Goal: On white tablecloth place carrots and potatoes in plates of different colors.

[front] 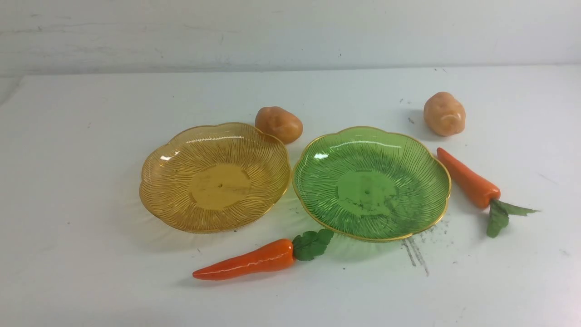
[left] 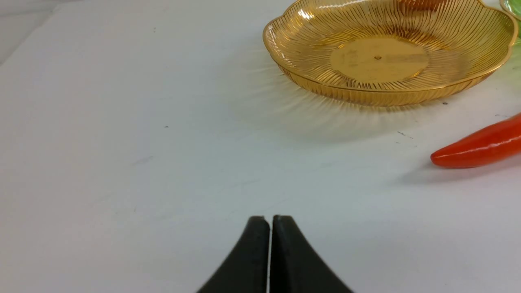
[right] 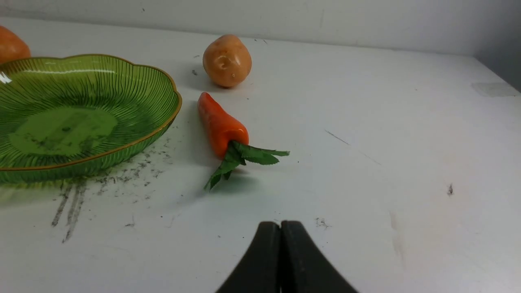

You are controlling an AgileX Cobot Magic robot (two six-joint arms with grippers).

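Surveying, I find amber plate [front: 172, 190] and green plate [front: 408, 200] bare; left carrot [front: 249, 262], right carrot [front: 467, 179], left potato [front: 278, 124], right potato [front: 444, 113] on table [front: 91, 227]; left gripper [left: 270, 221], right gripper [right: 281, 226] pressed together, empty.

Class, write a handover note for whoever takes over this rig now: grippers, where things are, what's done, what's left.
Left gripper and right gripper: jaws shut, empty.
Amber plate and green plate side by side, both empty.
One potato behind the amber plate, other potato far right.
Front carrot before the plates; right carrot beside the green plate.
Done: nothing placed. Left: carrots in one plate, potatoes in the other.
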